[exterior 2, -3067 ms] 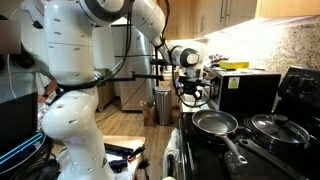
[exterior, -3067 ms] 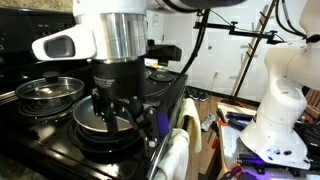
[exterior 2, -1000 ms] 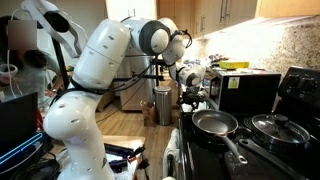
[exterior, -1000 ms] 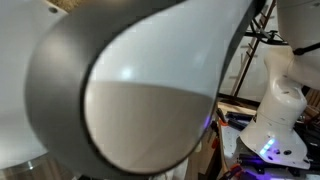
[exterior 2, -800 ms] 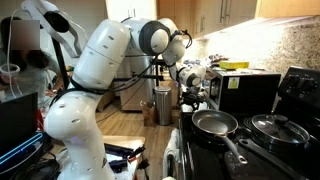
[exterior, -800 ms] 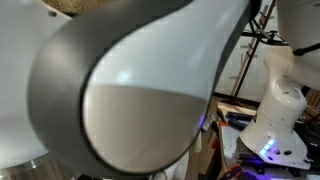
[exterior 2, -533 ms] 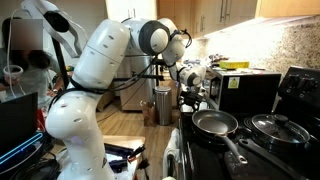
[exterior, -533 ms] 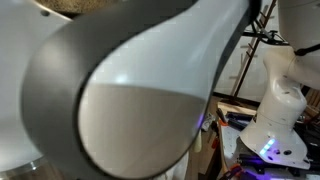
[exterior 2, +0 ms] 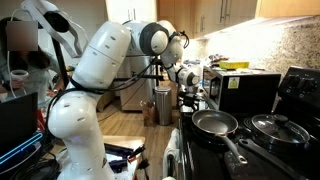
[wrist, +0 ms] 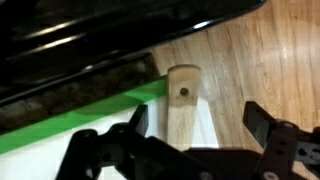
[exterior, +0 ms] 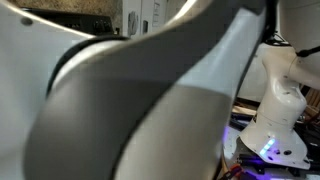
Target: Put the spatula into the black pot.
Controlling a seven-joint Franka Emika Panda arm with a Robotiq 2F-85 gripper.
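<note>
In the wrist view the spatula shows as a pale wooden handle end with a small hole. It lies between my gripper's two dark fingers, nearer the left one, with a wide gap to the right one. The jaws stand open and do not press on it. In an exterior view my gripper hangs at the stove's far end, beyond the frying pan. The black pot is visible in an exterior view.
A black pot with a glass lid stands beside the frying pan. A black box sits on the counter. The stove's dark edge, a green strip and wooden floor show in the wrist view. My arm blocks an exterior view.
The arm link filling the blocked exterior view has moved in, hiding the stove. The gripper has moved down and sideways beside the stove.
</note>
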